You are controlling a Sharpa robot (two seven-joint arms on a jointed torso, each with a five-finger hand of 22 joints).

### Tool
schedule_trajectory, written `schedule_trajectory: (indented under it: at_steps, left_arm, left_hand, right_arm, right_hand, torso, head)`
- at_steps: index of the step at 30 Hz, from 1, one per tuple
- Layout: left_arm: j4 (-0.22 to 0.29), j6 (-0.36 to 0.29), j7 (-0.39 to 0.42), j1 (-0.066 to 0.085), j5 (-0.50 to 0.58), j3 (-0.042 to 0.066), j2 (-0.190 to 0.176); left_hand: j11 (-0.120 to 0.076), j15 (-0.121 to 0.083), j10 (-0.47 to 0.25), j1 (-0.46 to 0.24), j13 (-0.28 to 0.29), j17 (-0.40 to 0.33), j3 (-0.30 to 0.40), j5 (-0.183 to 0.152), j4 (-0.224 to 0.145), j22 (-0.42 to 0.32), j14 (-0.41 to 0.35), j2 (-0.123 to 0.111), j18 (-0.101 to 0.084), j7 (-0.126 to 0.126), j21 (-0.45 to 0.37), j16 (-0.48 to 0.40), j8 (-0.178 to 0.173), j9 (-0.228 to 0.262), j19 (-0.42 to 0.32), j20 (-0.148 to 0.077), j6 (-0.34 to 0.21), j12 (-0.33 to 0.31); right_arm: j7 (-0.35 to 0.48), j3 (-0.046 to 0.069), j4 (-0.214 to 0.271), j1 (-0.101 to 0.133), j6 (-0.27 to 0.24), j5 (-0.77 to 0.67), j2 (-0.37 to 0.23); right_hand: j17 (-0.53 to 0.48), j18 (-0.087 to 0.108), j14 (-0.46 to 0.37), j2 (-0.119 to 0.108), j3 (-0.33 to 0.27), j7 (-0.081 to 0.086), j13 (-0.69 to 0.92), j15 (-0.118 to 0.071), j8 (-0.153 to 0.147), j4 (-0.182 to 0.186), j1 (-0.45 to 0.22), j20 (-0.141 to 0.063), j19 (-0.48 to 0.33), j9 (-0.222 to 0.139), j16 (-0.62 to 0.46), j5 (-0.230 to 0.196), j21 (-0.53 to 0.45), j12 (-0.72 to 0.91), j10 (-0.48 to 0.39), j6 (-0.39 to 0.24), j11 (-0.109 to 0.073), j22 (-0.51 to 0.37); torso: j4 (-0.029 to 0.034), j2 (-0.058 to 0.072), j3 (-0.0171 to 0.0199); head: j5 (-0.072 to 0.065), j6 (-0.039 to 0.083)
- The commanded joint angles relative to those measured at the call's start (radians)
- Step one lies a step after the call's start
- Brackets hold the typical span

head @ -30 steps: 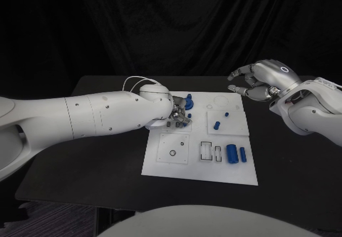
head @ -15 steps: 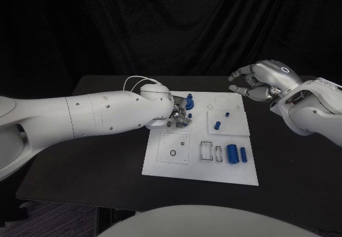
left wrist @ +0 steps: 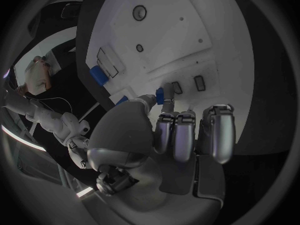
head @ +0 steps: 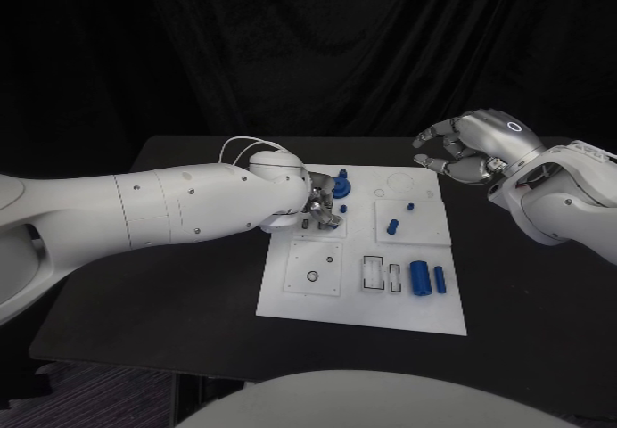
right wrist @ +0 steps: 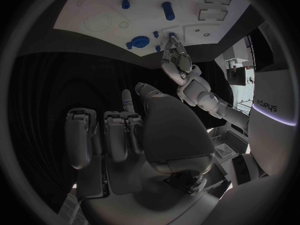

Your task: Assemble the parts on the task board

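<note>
Pinching a small blue part [left wrist: 160,95] at the task board's [head: 347,303] 11 o'clock corner, the left robot hand [head: 317,207] grips it while the right robot hand [head: 465,145] hovers half-curled, holding nothing, at 1 o'clock.

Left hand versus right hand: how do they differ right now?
The left hand is low over the task board, pinching a small blue part at its fingertips; the right hand hangs above the table's far right, off the board, fingers curled, holding nothing. Both are silver, on white arms.

left hand [head: 319,207] pinching, right hand [head: 465,143] raised, curled
</note>
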Motion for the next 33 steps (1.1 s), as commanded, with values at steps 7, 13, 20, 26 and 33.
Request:
schedule_trajectory:
  at_steps: [7,13,20,26,33]
  left_arm:
    - [0.007,-0.020,0.011,-0.003,0.036,-0.001,-0.015]
    - [0.015,-0.034,0.006,-0.003,0.041,-0.001,-0.030]
    - [0.025,-0.068,0.022,-0.003,0.042,-0.001,-0.046]
    - [0.033,-0.103,0.045,-0.003,0.046,-0.001,-0.056]
    - [0.041,-0.135,0.067,-0.003,0.068,-0.001,-0.073]
  left_hand:
    - [-0.004,-0.009,0.109,-0.019,0.270,0.263,0.048,-0.005,-0.014,0.062,0.106,-0.010,0.001,0.000,-0.009,0.003,-0.009,0.009,-0.004,-0.007,0.012,0.002]
    - [-0.004,-0.008,0.109,-0.027,0.270,0.263,0.071,-0.007,-0.020,0.058,0.106,-0.017,0.003,-0.001,-0.013,0.003,-0.011,0.014,-0.008,-0.006,0.015,0.002]
    - [-0.004,-0.008,0.109,-0.035,0.270,0.263,0.095,-0.010,-0.028,0.052,0.106,-0.025,0.005,-0.001,-0.020,0.003,-0.013,0.020,-0.014,-0.006,0.017,0.002]
    - [-0.004,-0.008,0.109,-0.041,0.270,0.263,0.113,-0.011,-0.036,0.049,0.106,-0.030,0.006,0.000,-0.024,0.003,-0.014,0.025,-0.017,-0.006,0.019,0.002]
    - [-0.001,-0.005,0.109,-0.066,0.270,0.263,0.138,-0.053,-0.039,0.046,0.106,-0.035,0.007,0.002,-0.031,0.003,-0.018,0.035,-0.022,-0.004,0.018,0.002]
  right_arm:
    - [-0.028,0.001,0.000,-0.002,0.013,-0.002,-0.002]
    - [-0.031,0.001,0.000,-0.002,0.015,-0.002,-0.004]
    - [-0.035,0.001,-0.001,-0.002,0.018,-0.002,-0.005]
    - [-0.036,0.001,-0.002,-0.003,0.019,-0.002,-0.005]
    - [-0.036,0.001,-0.001,-0.003,0.026,-0.002,-0.006]
  right_hand:
    - [0.263,0.013,0.104,-0.002,0.003,-0.002,0.263,0.010,0.000,-0.004,0.012,0.009,0.068,-0.002,0.003,0.003,-0.008,0.003,0.102,0.007,0.007,0.236]
    - [0.263,0.013,0.104,-0.002,0.004,-0.002,0.263,0.010,0.000,-0.005,0.013,0.009,0.067,-0.002,0.003,0.004,-0.010,0.003,0.102,0.007,0.007,0.235]
    - [0.263,0.013,0.104,-0.002,0.004,-0.002,0.263,0.010,0.000,-0.005,0.013,0.009,0.067,-0.002,0.003,0.004,-0.010,0.003,0.102,0.007,0.007,0.235]
    - [0.263,0.014,0.104,-0.002,0.004,-0.002,0.263,0.010,0.001,-0.005,0.013,0.009,0.066,-0.003,0.003,0.004,-0.012,0.003,0.102,0.008,0.008,0.235]
    - [0.263,0.014,0.104,-0.004,0.004,-0.001,0.263,0.011,0.000,-0.006,0.012,0.010,0.066,-0.004,0.003,0.001,-0.013,0.003,0.102,0.009,0.009,0.234]
  torso:
    - [-0.0008,0.000,-0.0001]
    - [0.0000,0.000,0.0002]
    - [-0.0007,0.000,0.0004]
    - [-0.0003,0.000,-0.0010]
    - [-0.0002,-0.001,-0.0005]
  head:
    - [0.002,0.000]
    - [0.000,0.000]
    - [0.002,0.000]
    - [0.003,0.000]
    - [0.003,0.000]
